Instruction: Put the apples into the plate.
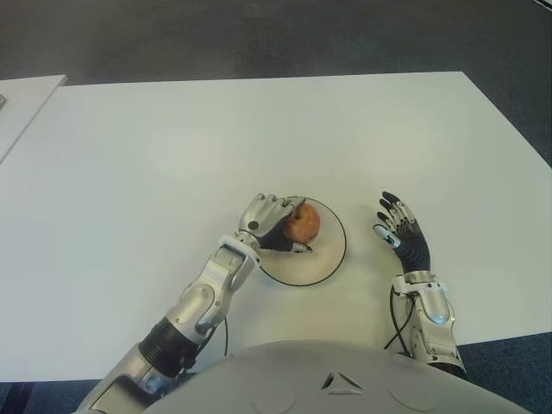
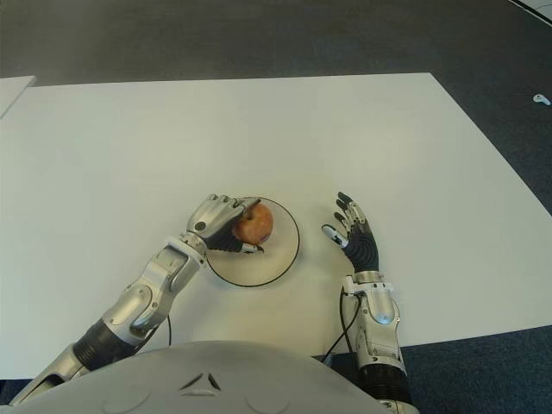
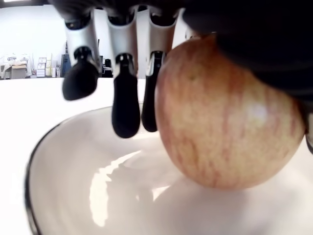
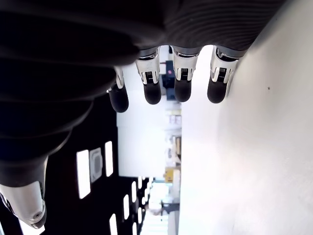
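A red-yellow apple (image 1: 304,223) sits on the white, dark-rimmed plate (image 1: 326,263) near the table's front edge. My left hand (image 1: 278,226) is over the plate's left part, fingers curled around the apple's left side and thumb under its near side. In the left wrist view the apple (image 3: 225,127) touches the plate's floor (image 3: 73,196), with the palm on top and the fingers (image 3: 124,105) hanging beside it. My right hand (image 1: 395,226) shows to the right of the plate with fingers spread and nothing in it.
The white table (image 1: 259,138) stretches far and wide around the plate. A second white surface (image 1: 21,99) adjoins it at the far left. Dark floor lies beyond the far and right edges.
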You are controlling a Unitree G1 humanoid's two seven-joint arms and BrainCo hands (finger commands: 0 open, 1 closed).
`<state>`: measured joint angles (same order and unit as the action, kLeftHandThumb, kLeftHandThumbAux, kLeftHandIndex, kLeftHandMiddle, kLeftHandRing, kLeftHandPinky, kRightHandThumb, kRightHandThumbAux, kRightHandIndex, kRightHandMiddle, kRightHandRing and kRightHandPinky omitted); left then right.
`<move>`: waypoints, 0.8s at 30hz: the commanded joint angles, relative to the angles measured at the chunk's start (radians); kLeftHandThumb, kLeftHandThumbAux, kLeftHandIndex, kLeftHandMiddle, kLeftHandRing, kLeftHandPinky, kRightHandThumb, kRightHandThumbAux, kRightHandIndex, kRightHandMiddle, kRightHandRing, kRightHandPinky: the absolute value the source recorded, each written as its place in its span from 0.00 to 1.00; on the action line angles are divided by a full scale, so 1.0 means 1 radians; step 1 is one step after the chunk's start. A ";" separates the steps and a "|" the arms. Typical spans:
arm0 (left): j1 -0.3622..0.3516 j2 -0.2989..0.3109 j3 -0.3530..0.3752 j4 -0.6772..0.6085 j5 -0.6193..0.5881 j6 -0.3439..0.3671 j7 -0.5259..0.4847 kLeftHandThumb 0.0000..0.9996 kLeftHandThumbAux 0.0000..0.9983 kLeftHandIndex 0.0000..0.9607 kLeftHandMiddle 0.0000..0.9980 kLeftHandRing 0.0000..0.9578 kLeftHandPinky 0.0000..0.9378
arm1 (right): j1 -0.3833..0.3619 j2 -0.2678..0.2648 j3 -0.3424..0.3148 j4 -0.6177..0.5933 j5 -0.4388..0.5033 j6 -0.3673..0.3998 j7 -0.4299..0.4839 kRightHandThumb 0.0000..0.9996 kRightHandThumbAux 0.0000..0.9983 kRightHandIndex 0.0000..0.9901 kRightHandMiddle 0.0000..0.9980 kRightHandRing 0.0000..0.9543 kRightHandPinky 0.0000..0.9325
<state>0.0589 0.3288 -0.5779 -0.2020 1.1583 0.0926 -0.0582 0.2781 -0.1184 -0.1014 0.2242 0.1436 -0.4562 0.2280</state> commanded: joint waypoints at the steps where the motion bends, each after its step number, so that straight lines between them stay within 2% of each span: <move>1: 0.027 -0.001 0.009 -0.035 0.015 0.007 0.020 0.23 0.25 0.03 0.03 0.03 0.04 | 0.056 0.037 0.029 0.071 -0.007 0.092 -0.007 0.21 0.60 0.13 0.08 0.03 0.07; 8: 0.035 0.014 0.027 -0.075 0.030 -0.008 0.020 0.19 0.20 0.00 0.00 0.00 0.00 | 0.059 0.042 0.036 0.064 -0.006 0.097 -0.015 0.20 0.61 0.12 0.07 0.03 0.07; 24: 0.045 0.011 0.064 -0.114 0.022 -0.031 0.062 0.17 0.21 0.00 0.00 0.00 0.00 | 0.059 0.055 0.039 0.055 0.001 0.118 -0.020 0.21 0.60 0.12 0.07 0.03 0.07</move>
<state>0.0954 0.3388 -0.5218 -0.3139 1.1789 0.0660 -0.0039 0.2785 -0.0978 -0.0876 0.2056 0.1440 -0.4258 0.2073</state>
